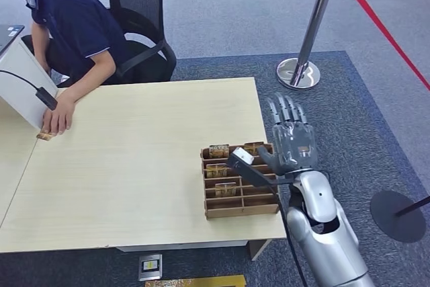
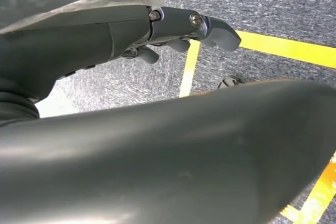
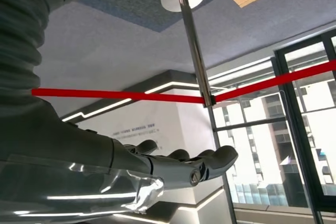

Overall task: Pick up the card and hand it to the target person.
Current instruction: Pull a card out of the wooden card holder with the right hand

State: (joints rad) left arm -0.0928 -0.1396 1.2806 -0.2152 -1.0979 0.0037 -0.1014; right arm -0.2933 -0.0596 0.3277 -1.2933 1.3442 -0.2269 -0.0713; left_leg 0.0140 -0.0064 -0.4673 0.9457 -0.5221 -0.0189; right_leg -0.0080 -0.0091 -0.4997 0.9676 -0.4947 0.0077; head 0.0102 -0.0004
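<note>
Cards are standing on edge in the slots of the brown cardboard divider tray [image 1: 242, 204], which is sitting at the near right corner of the pale wooden table [image 1: 137, 146]. One small tan patterned card [image 1: 226, 189] is showing in a middle slot, with others in the slots behind it. Judgement: the card is looking thin, light and fairly stiff, likely slick-faced; the exposed top edge is the place to pinch, thumb on one face and a finger on the other, lifting straight up out of the slot.

The right hand [image 1: 293, 140] is hovering just beside the tray's right wall, palm toward the tray, fingers extended and apart, holding nothing. The left hand [image 2: 174, 30] is hanging over grey carpet with nothing in it; whether its fingers are released or curled, I cannot tell. A person in a dark blue shirt [image 1: 76, 21] is leaning over the table's far left corner, well apart from the tray.
</note>
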